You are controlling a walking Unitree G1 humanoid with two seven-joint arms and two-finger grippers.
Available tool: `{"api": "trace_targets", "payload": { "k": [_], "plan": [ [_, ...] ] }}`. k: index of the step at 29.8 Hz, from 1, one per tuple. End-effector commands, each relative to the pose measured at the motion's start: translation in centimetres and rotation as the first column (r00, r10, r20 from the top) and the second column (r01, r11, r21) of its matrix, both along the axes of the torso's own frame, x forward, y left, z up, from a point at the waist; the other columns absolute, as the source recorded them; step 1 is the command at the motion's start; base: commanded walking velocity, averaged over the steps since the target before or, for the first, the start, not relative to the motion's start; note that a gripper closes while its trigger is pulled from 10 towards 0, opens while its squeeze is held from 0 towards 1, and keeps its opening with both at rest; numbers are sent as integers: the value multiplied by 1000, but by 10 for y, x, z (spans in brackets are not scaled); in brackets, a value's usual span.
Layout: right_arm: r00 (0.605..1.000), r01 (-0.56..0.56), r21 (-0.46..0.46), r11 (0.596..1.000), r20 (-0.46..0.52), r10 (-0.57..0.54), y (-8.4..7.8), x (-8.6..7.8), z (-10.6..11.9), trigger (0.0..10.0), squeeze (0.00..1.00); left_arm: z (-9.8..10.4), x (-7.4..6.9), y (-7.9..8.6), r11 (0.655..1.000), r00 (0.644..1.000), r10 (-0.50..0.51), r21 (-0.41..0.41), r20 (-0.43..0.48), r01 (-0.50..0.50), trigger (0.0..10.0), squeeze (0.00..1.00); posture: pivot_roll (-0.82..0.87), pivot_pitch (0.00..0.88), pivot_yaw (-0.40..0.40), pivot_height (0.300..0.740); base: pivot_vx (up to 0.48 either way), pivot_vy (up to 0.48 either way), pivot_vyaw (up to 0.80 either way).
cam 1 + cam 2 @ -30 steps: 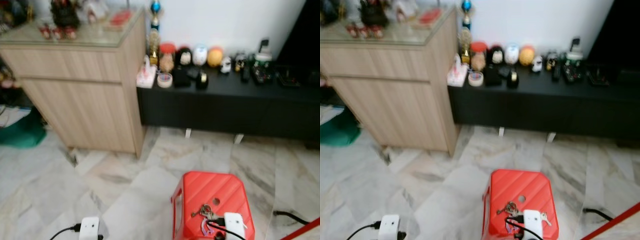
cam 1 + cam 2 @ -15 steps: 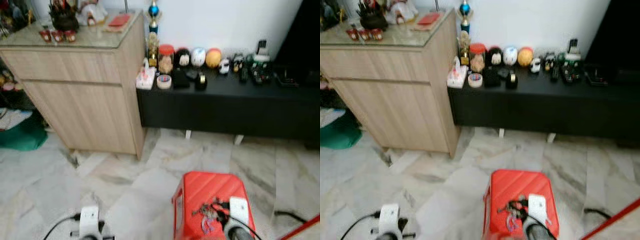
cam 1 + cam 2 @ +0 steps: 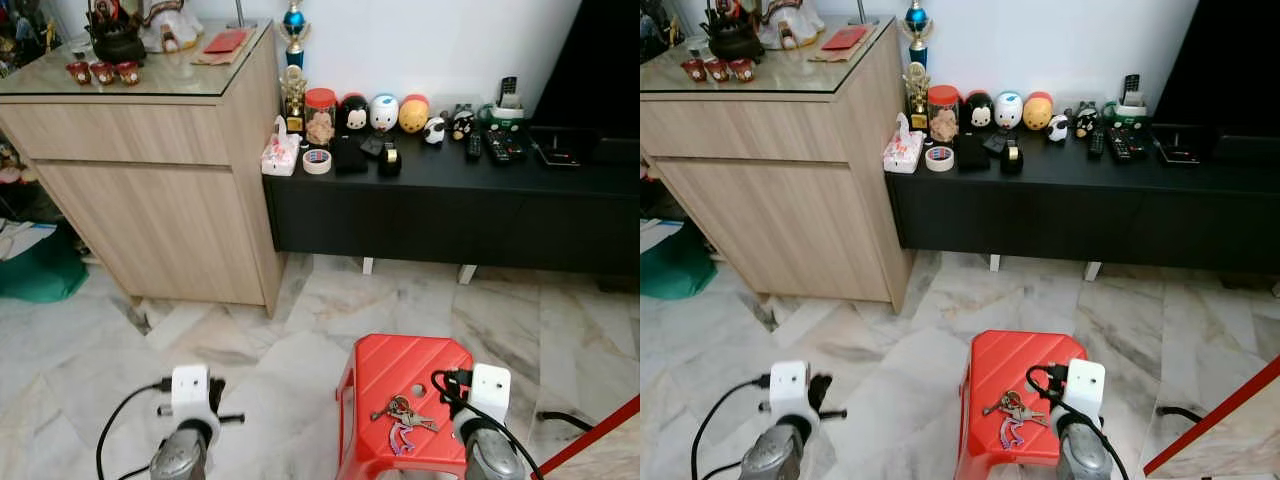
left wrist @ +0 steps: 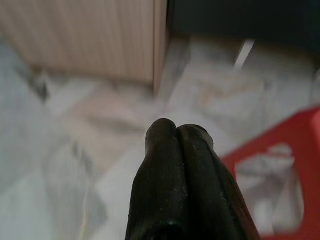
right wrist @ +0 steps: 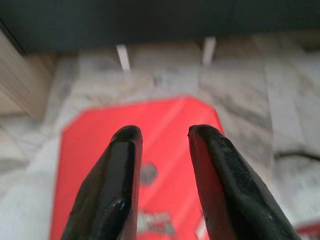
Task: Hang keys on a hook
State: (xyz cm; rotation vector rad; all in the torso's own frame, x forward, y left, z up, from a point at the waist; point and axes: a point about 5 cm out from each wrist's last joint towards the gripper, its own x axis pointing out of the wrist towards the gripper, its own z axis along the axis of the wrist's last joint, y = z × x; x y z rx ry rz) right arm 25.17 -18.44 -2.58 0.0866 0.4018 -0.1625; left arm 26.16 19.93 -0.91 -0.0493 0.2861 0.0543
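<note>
A bunch of keys (image 3: 403, 412) with a small pink tag lies on top of a red plastic stool (image 3: 400, 365) on the marble floor just in front of me. My right gripper (image 5: 164, 134) hovers open above the stool top (image 5: 165, 125), the keys (image 5: 155, 222) blurred below its fingers; its wrist (image 3: 489, 388) sits just right of the keys. My left gripper (image 4: 176, 127) is shut on nothing and hangs over the floor left of the stool, with its wrist (image 3: 190, 388) low at the left.
A tall wooden cabinet (image 3: 160, 170) stands at the left, a low black bench (image 3: 450, 210) with figurines and remotes along the back wall. A green object (image 3: 40, 270) lies far left. A black cable (image 3: 565, 420) and a red rod (image 3: 600, 445) lie right of the stool.
The head camera has shifted and the picture has sharpened. Both wrists have risen higher in view. The keys lie where they were on the stool.
</note>
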Motion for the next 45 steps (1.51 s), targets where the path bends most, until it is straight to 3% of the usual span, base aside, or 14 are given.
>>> {"api": "trace_targets", "payload": {
  "k": [1, 5, 10, 18, 32, 45],
  "plan": [
    [997, -15, -20, 1000, 79, 17, 2, 8, 11, 10000, 0, 14, 8, 3, 1000, 996, -6, 3, 93, 5, 10000, 0, -3, 0, 8, 740, 0, 0, 0],
    [976, -72, -45, 996, 202, 80, 9, 16, 28, 10000, 0, 31, 9, 2, 999, 973, -38, 10, 228, 37, 10000, 0, -22, 0, 8, 740, 0, 0, 0],
    [967, -108, -59, 992, 225, 118, 14, 13, 31, 10000, 0, 35, 1, 3, 999, 962, -47, 23, 270, 42, 10000, 0, -23, 0, 7, 740, 0, 0, 0],
    [976, -123, -63, 990, 172, 132, 17, 13, 27, 10000, 0, 37, 0, 3, 999, 963, -34, 12, 266, 32, 10000, 0, -21, 0, 7, 740, 0, 0, 0],
    [980, -118, -49, 992, 155, 124, 23, 22, 31, 10000, 0, 41, 3, -1, 1000, 964, -23, -7, 263, 25, 10000, 0, -25, 0, 10, 651, 0, 0, 0],
    [983, -112, -36, 993, 142, 116, 24, 24, 31, 10000, 0, 38, 1, -1, 1000, 970, -16, -9, 243, 19, 10000, 0, -21, 3, 2, 651, 0, 0, 0]
  ]
}}
